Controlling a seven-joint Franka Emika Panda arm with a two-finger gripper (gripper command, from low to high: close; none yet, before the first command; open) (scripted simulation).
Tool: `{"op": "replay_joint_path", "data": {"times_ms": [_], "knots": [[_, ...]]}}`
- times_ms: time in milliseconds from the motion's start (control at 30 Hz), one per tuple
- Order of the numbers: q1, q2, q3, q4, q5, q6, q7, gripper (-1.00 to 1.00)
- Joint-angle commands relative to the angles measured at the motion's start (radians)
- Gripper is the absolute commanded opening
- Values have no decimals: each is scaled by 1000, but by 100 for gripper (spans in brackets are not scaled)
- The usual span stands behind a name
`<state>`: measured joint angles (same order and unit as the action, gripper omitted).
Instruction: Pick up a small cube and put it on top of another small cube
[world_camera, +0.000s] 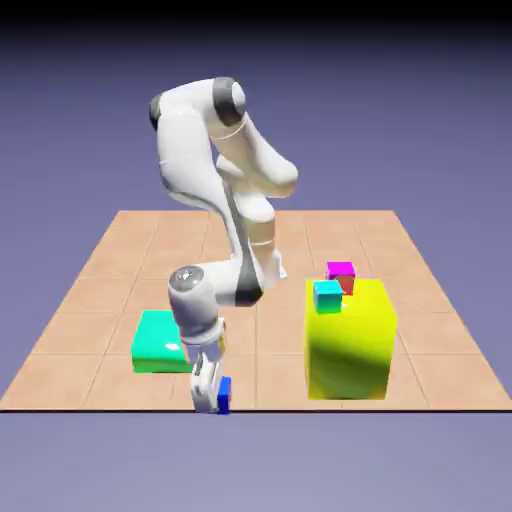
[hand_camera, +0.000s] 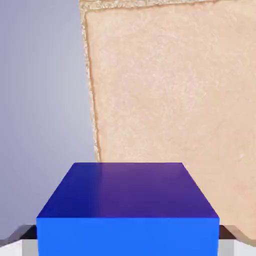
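The deep-blue cube sits at the tabletop's near edge, toward the exterior view's left, with the gripper down over it. In the hand view its fingertips stand parted by the cube's width, one against each of two opposite sides, so it appears gripped. The cube looks light, rigid and smooth, unlikely to crush but apt to slip or twist under a shallow pinch; the middle of its flat, opposite sides is the place to hold it. Being so near the edge, it could drop off if let slip. Beyond, on the exterior view's right, the small cyan cube rests on the yellow block, the magenta cube farther back.
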<state>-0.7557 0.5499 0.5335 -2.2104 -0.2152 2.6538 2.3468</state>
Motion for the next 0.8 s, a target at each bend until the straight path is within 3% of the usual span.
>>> {"op": "replay_joint_path", "data": {"times_ms": [0,67,600,767], "knots": [[-25,-36,27,-8,21,-30,-14,-100],[-46,-109,65,-14,66,-95,-48,-100],[367,-684,47,101,461,-732,-472,-100],[382,-621,69,-14,447,-558,-461,-100]]}}
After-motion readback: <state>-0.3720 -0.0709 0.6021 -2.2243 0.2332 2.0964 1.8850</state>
